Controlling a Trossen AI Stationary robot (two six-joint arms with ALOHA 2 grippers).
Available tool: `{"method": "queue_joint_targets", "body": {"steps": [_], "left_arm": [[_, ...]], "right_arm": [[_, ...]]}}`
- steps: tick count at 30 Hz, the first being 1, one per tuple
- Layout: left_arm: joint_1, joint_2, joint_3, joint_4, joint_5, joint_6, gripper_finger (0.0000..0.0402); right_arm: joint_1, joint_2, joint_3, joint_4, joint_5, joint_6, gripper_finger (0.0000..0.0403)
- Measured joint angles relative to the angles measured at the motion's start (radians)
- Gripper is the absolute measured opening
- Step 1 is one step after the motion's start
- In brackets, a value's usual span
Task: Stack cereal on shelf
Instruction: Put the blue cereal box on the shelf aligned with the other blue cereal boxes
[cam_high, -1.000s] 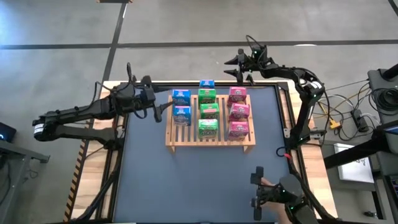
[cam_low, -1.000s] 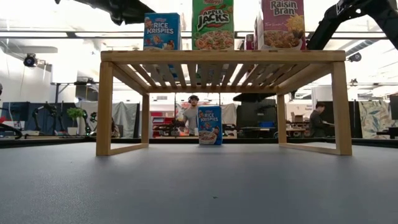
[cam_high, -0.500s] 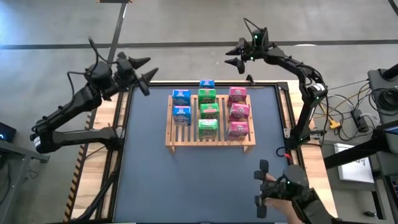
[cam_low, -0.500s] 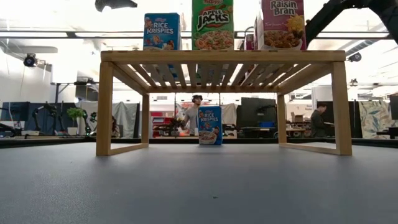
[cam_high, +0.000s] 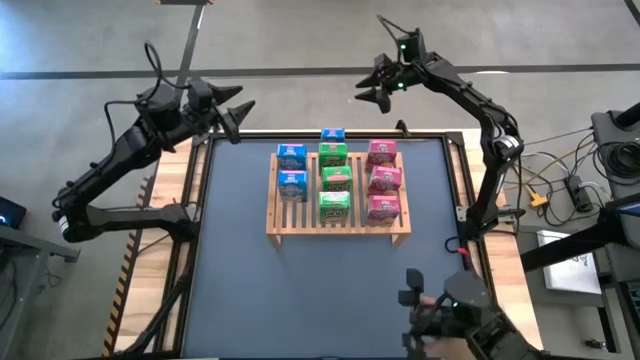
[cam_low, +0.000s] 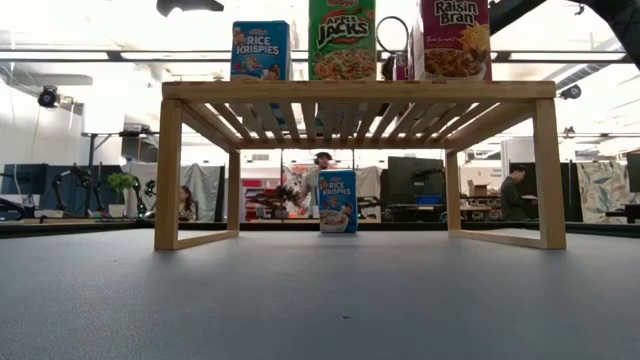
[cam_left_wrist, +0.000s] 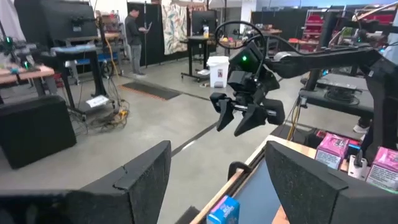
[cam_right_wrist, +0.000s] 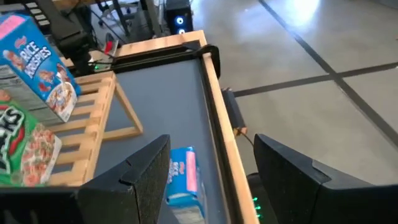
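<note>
The wooden slatted shelf (cam_high: 338, 228) stands mid-table. On it stand two blue cereal boxes (cam_high: 291, 171), three green (cam_high: 335, 180) and three pink (cam_high: 383, 180). One more blue box (cam_high: 332, 134) stands upright on the table just beyond the shelf's far edge; it also shows between the shelf's legs (cam_low: 337, 201) and in the right wrist view (cam_right_wrist: 182, 176). My left gripper (cam_high: 235, 110) is open and empty, raised over the table's far left corner. My right gripper (cam_high: 370, 88) is open and empty, raised beyond the far edge, past that blue box.
A raised dark rail on a wooden border (cam_right_wrist: 211, 93) runs along the table's edges. A dark device (cam_high: 445, 310) is held over the near right corner. Cables and stands (cam_high: 570, 190) lie to the right. People stand in the room behind (cam_low: 512, 190).
My left gripper has drawn away from the shelf's left side, rising and going toward the far left corner, and has rolled a little. My right gripper has risen beyond the far edge. The boxes and the shelf have stayed put.
</note>
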Motion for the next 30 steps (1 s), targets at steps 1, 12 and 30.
{"method": "queue_joint_targets", "body": {"steps": [1,12,30], "left_arm": [[0.0,0.006,0.015,-0.021,0.0,-0.006,0.0245],[0.0,0.027,0.097,-0.153,-0.003,-0.071,0.0245],[0.001,0.048,0.095,-0.201,-0.025,-0.226,0.0245]], "right_arm": [[0.015,0.0,0.001,0.002,0.017,0.011,0.0219],[0.062,0.08,-0.008,-0.059,0.117,-0.062,0.0219],[0.115,0.193,-0.001,-0.096,0.026,-0.111,0.0344]]}}
